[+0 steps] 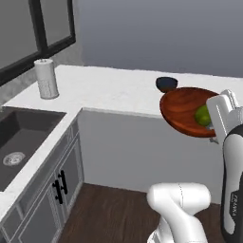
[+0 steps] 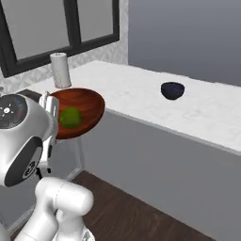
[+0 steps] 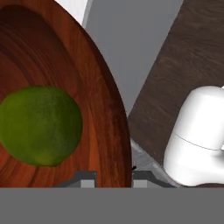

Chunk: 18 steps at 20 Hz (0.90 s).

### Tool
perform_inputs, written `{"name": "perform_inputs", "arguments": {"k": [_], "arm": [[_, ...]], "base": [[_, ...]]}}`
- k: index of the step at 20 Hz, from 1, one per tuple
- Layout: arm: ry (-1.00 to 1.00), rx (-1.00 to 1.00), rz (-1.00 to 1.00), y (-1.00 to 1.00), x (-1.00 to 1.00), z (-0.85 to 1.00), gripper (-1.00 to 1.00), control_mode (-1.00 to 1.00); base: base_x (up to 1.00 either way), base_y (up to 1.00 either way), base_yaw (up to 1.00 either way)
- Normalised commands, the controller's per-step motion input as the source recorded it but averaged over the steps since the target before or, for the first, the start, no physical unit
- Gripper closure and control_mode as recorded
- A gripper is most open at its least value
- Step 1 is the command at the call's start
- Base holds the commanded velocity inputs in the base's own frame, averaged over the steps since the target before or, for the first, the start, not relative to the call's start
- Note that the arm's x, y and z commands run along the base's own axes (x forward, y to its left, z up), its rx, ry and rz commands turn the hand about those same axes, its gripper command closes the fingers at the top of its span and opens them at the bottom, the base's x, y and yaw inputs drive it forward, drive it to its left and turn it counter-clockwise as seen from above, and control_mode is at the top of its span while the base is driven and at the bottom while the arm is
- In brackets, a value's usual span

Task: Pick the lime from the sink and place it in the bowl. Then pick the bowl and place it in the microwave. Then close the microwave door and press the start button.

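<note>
With the bowl [image 1: 187, 110] lifted clear of the counter [image 1: 118, 90], you've got the gripper [image 3: 113, 178] pinched narrow on its rim. Lime [image 3: 40, 125] sits inside, bowl hanging over the floor.

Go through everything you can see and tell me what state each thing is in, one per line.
Reddish-brown wooden bowl: lifted off the counter, gripped at its rim.
Small yellow-green lime: resting inside the bowl.
Gripper: shut on the bowl's rim.
Dark charcoal sink: nothing visible inside.
Small dark cup: upright on the counter.
</note>
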Motion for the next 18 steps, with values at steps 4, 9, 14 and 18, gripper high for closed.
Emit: {"name": "perform_inputs", "arguments": {"k": [4, 9, 14, 18], "arm": [[0.0, 0.0, 0.0, 0.0, 0.0, 0.0, 1.0, 1.0], [0.0, 0.0, 0.0, 0.0, 0.0, 0.0, 1.0, 1.0], [0.0, 0.0, 0.0, 0.0, 0.0, 0.0, 1.0, 1.0], [0.0, 0.0, 0.0, 0.0, 0.0, 0.0, 1.0, 1.0]], "base": [[0.0, 0.0, -0.76], [0.0, 0.0, -0.89], [0.0, 0.0, -0.91], [0.0, 0.0, -0.88]]}}
